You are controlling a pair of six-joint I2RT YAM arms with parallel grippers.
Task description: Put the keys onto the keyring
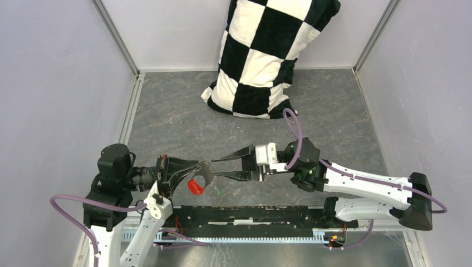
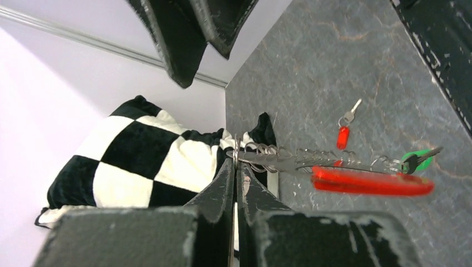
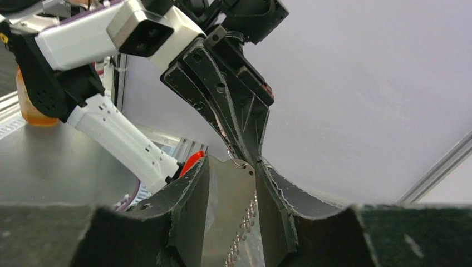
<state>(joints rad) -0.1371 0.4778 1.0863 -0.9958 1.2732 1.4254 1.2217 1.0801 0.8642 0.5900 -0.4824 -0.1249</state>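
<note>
**keyring held up, no key in the right gripper**

top view: the keyring (image 1: pixel 195 186) is held above the table (image 1: pixel 167 122) by the left gripper (image 1: pixel 196 168), near the arm bases. the right gripper (image 1: pixel 216 167) is pointed at it from the right, its jaws apart, their tips just beside the ring end.

left wrist view: the left fingers are shut tight on a thin wire ring (image 2: pixel 236 146), and the red fob (image 2: pixel 370 181) is seen edge-on, reaching away to the right. the green key (image 2: pixel 418 161) is seen by the fob's far end; whether it is threaded on cannot be told. the red key (image 2: pixel 343 135) lies on the table, apart from the keyring.

right wrist view: the fob's grey face is framed between the right fingers, which are partly open. no grip on it can be made out, and no key is held.

the ring is judged to be presented for threading, with the red key not yet picked up. the next move calls for the right gripper to be closed on the fob.
</note>
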